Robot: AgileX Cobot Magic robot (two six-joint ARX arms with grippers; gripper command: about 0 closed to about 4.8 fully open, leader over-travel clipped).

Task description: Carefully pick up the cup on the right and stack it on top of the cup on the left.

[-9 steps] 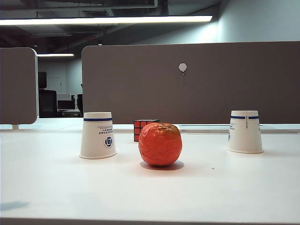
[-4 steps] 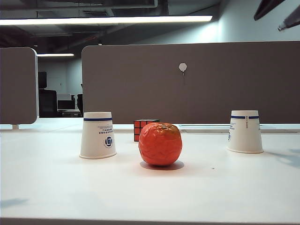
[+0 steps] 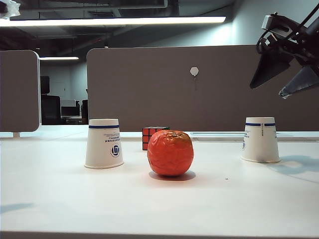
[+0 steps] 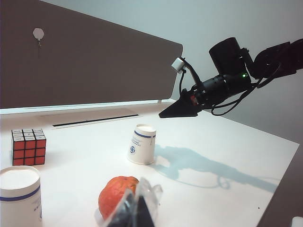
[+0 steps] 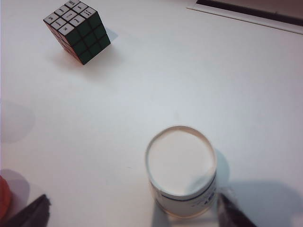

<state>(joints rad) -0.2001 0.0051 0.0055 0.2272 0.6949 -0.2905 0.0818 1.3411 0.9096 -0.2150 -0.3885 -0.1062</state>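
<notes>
Two paper cups stand upside down on the tabletop: left cup, right cup, well apart. Right end effector hangs above the right cup, fingers spread wide, nothing held. Left end effector sits near the orange fruit; it's shut, nothing held.
</notes>
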